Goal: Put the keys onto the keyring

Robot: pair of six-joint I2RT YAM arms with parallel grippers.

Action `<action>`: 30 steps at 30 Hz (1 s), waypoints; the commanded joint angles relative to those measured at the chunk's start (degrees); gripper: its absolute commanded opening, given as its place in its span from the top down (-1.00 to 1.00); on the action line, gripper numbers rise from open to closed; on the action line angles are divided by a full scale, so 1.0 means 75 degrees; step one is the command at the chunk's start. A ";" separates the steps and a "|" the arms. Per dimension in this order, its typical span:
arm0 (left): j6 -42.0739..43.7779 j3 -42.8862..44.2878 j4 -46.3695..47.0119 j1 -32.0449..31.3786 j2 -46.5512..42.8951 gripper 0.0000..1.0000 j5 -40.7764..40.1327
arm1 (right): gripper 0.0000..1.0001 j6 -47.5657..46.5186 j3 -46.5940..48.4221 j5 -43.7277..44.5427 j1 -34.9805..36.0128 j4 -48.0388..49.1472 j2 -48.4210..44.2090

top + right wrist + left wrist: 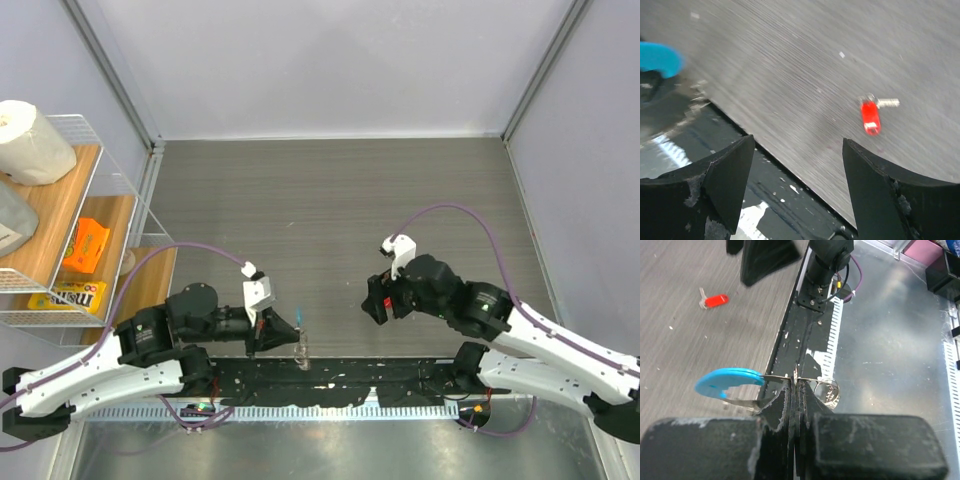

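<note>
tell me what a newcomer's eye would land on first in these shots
The light-blue crescent tag of the keyring stands out most. The shut left gripper pinches the keyring's metal at the table's near edge. Next comes the tiny red-headed key, lying alone on the grey table with the right gripper open close by.

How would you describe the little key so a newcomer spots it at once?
Start at the grey table, near its front edge. Just ahead of the open right claw lies the key. Its red head and short silvery blade set it apart from the blue crescent tag on the keyring that the left claw holds.
</note>
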 commanded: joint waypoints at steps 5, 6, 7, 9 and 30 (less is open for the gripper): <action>0.0912 0.0082 0.1440 -0.0028 -0.0028 1.00 0.0293 | -0.42 0.1331 -0.0989 0.1878 0.0024 0.0353 0.0951; 0.0970 0.0117 0.1429 -0.0028 -0.0028 1.00 0.0316 | -0.39 0.1308 -0.1001 0.1902 0.0035 0.0423 0.1207; 0.1017 0.0141 0.1440 -0.0028 -0.0039 1.00 0.0340 | -0.38 0.1249 -0.0990 0.1914 0.0024 0.0563 0.1338; 0.1064 0.0141 0.1487 -0.0040 -0.0051 1.00 0.0445 | -0.37 0.1097 -0.0931 0.1995 0.0012 0.0786 0.1818; 0.1100 -0.0081 0.1487 -0.0040 -0.0555 1.00 0.0703 | 0.17 0.2737 -0.0450 0.3260 -0.0316 0.2287 0.4644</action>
